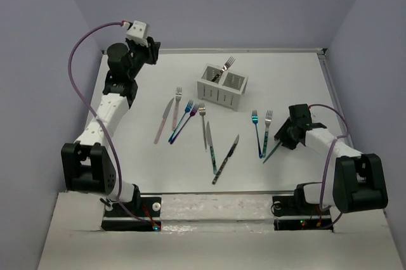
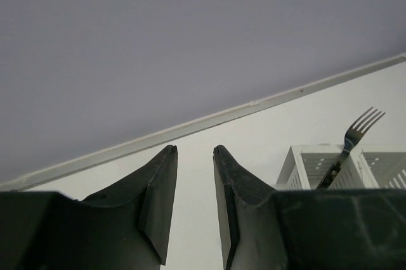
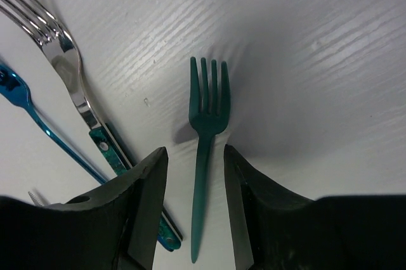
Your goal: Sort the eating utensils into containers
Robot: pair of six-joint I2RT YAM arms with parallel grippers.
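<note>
The white caddy [image 1: 222,86] stands at the back middle of the table, with one silver fork [image 1: 227,64] upright in it. Several forks and knives lie flat in front of it, among them a pink knife [image 1: 163,120], a blue fork [image 1: 255,129] and a silver fork [image 1: 268,127]. My right gripper [image 1: 283,137] is open and low over a teal fork [image 3: 206,137], one finger on each side of its handle [image 3: 195,148]. My left gripper [image 1: 152,51] is open and empty, raised at the back left [image 2: 195,149]. It looks towards the caddy [image 2: 304,165] and its fork [image 2: 355,134].
A silver fork with a teal handle [image 3: 63,61] and a blue fork [image 3: 19,96] lie just left of my right gripper's fingers. The table's raised back edge [image 2: 266,100] runs behind the caddy. Purple walls enclose the table.
</note>
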